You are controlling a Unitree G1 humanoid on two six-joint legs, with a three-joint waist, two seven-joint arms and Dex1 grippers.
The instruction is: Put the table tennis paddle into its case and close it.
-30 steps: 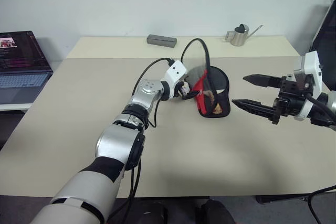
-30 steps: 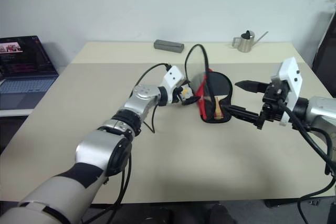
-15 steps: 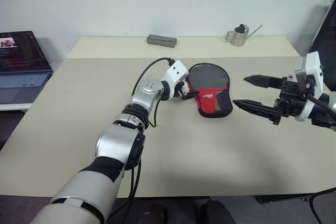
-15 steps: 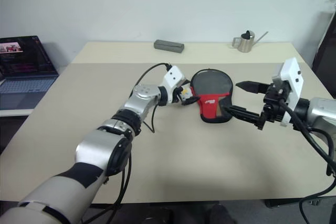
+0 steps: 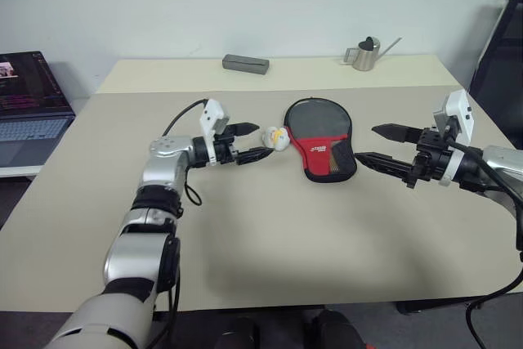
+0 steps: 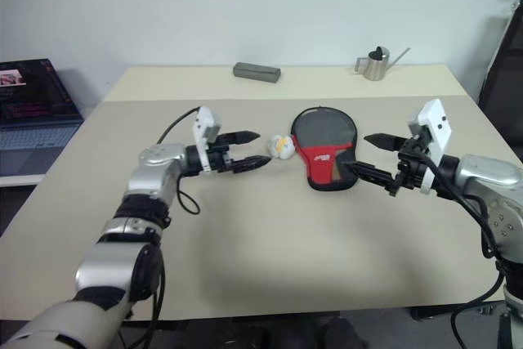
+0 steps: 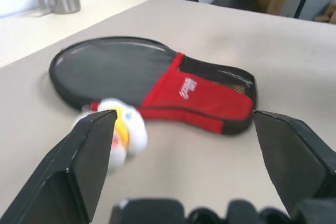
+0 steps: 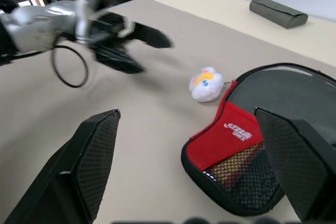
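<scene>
**A:** so where's everything sitting?

**B:** on the table (image 5: 270,259), mid-way in, left gripper (image 5: 255,141) and right gripper (image 5: 377,144) both have fingers spread wide, holding nothing. The case (image 5: 320,136) lies flat between them, lid down, red handle part toward the near edge. Can't see the paddle itself.

**A:** anything else?

**B:** small white plush toy (image 5: 275,138) touching the case's left side. Grey box (image 5: 246,64) and metal watering can (image 5: 365,54) along the far edge.

Case (image 5: 319,137) flat on worktop (image 5: 261,226), flap down: black round part at the far side, red-and-black mesh handle part with white logo nearer. Paddle not visible, can't confirm zip.
</scene>
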